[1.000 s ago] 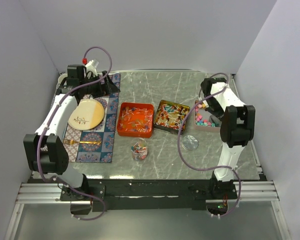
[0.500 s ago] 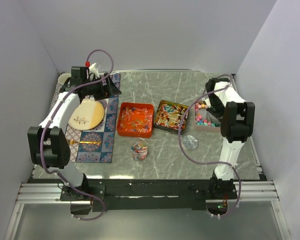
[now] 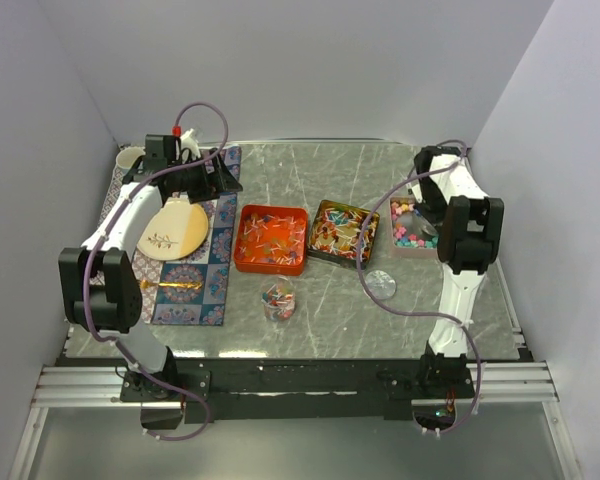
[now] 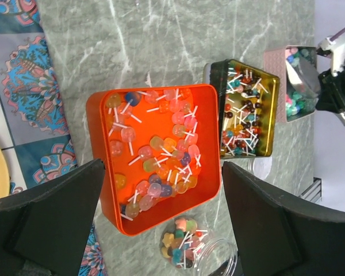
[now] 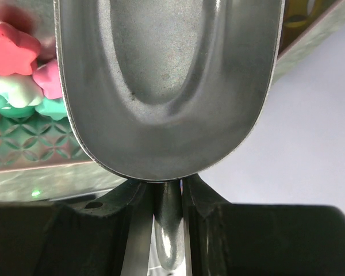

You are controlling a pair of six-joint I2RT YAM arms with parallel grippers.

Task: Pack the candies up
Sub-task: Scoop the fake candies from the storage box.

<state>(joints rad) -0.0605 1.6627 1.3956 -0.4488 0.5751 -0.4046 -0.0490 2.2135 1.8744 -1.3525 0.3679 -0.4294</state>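
Observation:
Candies lie in three containers: lollipops in an orange tray [image 3: 272,240] [image 4: 155,155], more lollipops in a gold tin [image 3: 342,232] [image 4: 247,109], and star-shaped pink, red and green pieces [image 5: 11,52] in a pink box [image 3: 408,232] [image 4: 293,80]. A clear jar [image 3: 279,298] [image 4: 190,247] holds some candies. My right gripper [image 3: 423,212] [image 5: 169,190] is shut on the handle of a metal scoop [image 3: 427,233] [image 5: 167,75], which hangs over the pink box, its bowl empty. My left gripper [image 3: 223,180] [image 4: 164,167] is open and empty, high above the orange tray's far left side.
The jar's lid [image 3: 380,284] [image 4: 259,167] lies in front of the gold tin. A patterned mat [image 3: 195,280] on the left carries a cream plate [image 3: 172,228] and gold cutlery [image 3: 170,286]. A cup [image 3: 128,158] stands at the back left corner.
My right arm has drawn back and the scoop has shifted towards the far side of the pink box. My left arm has sunk slightly at the back.

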